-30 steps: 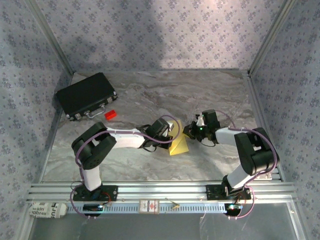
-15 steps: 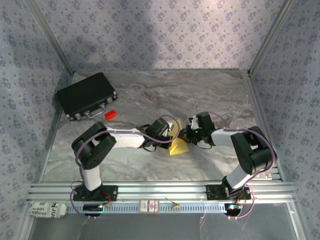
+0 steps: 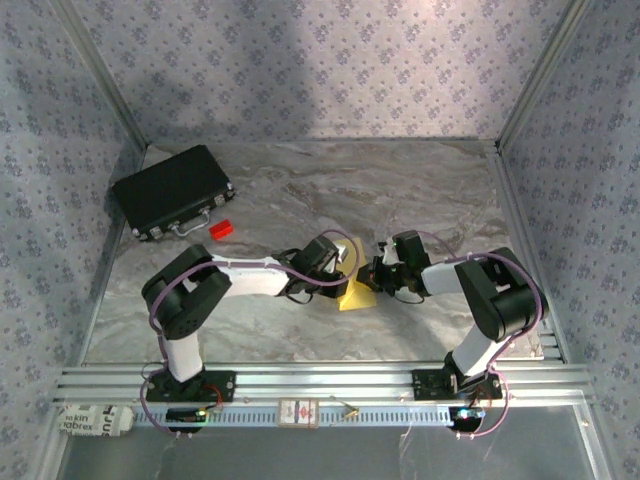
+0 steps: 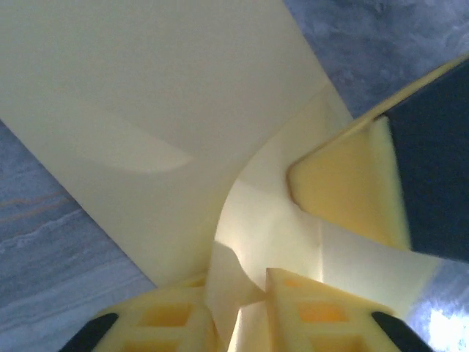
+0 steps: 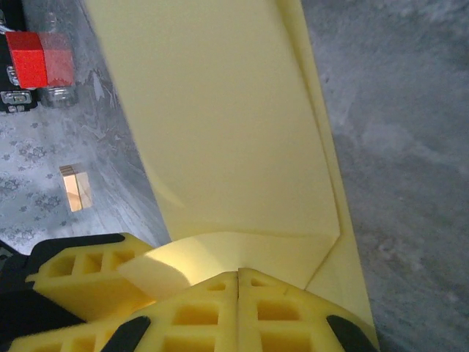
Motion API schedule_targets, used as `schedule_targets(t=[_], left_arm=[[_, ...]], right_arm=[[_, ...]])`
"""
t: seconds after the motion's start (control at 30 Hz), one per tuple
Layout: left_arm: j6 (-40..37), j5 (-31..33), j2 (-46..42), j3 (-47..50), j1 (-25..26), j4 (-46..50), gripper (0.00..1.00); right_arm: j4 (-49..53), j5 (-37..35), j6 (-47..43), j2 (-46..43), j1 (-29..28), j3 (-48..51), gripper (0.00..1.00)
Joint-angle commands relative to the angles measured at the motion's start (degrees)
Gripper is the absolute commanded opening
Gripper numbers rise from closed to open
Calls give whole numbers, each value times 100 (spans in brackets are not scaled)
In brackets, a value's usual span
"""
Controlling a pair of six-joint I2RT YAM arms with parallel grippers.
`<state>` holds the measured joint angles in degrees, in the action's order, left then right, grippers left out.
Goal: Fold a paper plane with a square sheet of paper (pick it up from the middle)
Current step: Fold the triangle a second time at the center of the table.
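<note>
The square sheet of paper (image 3: 356,296) is yellow, partly folded, and lies on the marble table between the two arms. My left gripper (image 3: 347,276) is at its left edge. In the left wrist view the fingertips (image 4: 315,308) stand a little apart, open, with a raised flap of the paper (image 4: 146,95) in the gap of the left gripper (image 4: 242,312). My right gripper (image 3: 376,276) reaches in from the right. Its jaws (image 5: 238,277) are pressed together on a curled-up edge of the paper (image 5: 227,132). The right gripper's finger (image 4: 344,191) shows close by in the left wrist view.
A black case (image 3: 172,190) lies at the back left with a small red block (image 3: 221,229) beside it; the block (image 5: 40,59) also appears in the right wrist view. The aluminium rail (image 3: 320,380) runs along the near edge. Frame posts and patterned walls close in both sides.
The right gripper has moved left, up to the paper and the left gripper. The left jaws have parted slightly. The paper stays in place.
</note>
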<state>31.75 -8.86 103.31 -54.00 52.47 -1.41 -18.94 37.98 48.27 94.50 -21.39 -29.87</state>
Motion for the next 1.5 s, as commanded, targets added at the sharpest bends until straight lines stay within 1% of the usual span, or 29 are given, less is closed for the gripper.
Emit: schedule_targets(t=[0.0,0.03,0.1,0.2,0.23,0.3,0.4,0.53,0.6,0.97,1.17,1.47], left_arm=[[223,94,-463,-27,-133,415,31],[275,104,-551,-40,-171,485,35],[392,104,-726,-17,-210,527,41],[539,0,-939,3,-224,558,40],[585,-93,-988,1,-228,546,38],[663,-340,-1031,14,-219,466,30],[823,-941,-952,-37,-217,291,17],[1121,-1867,-547,-279,-189,171,9],[1157,-2085,-369,-401,-145,185,8],[1271,-2249,370,-765,-61,388,8],[1269,-2246,590,-857,-52,400,9],[1071,-1929,664,-764,-44,785,9]], right_arm=[[373,-469,90,106,15,206,0],[365,-490,133,90,10,202,0],[355,-542,199,33,-5,211,0],[351,-612,306,-18,-52,217,0],[343,-648,351,-44,-58,218,0],[347,-693,409,-74,-86,219,0],[364,-765,475,-89,-119,220,0],[417,-801,484,-98,-146,218,0],[434,-813,481,-98,-138,219,0],[491,-793,448,-107,-138,189,0],[501,-780,417,-102,-138,192,0],[575,-782,350,-107,-87,202,0]])
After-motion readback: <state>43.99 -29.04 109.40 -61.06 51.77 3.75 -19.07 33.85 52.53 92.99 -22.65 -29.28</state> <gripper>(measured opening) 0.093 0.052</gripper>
